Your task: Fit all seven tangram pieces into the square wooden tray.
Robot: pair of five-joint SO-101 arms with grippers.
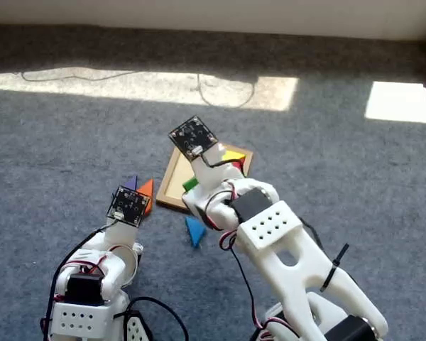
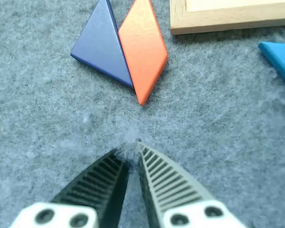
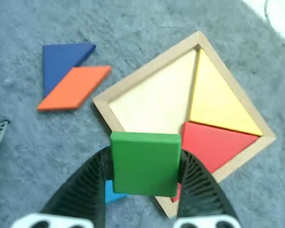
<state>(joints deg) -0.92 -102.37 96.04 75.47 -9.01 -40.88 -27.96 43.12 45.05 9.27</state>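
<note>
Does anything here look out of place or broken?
Nothing looks damaged. Three pieces lie on the carpet outside the wooden tray: a dark blue triangle and an orange parallelogram touching each other, and a light blue triangle apart. The right pincer holds the green square over the tray's edge.

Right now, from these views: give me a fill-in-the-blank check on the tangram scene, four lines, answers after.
The jaws of the right gripper clamp the ___ square wooden piece.
The square wooden tray holds the yellow triangular piece and the ___ triangular piece.
The dark blue triangular piece lies edge to edge with the ___ parallelogram piece.
The jaws of the left gripper are ___ and hold nothing.
Missing: green; red; orange; shut.
</note>
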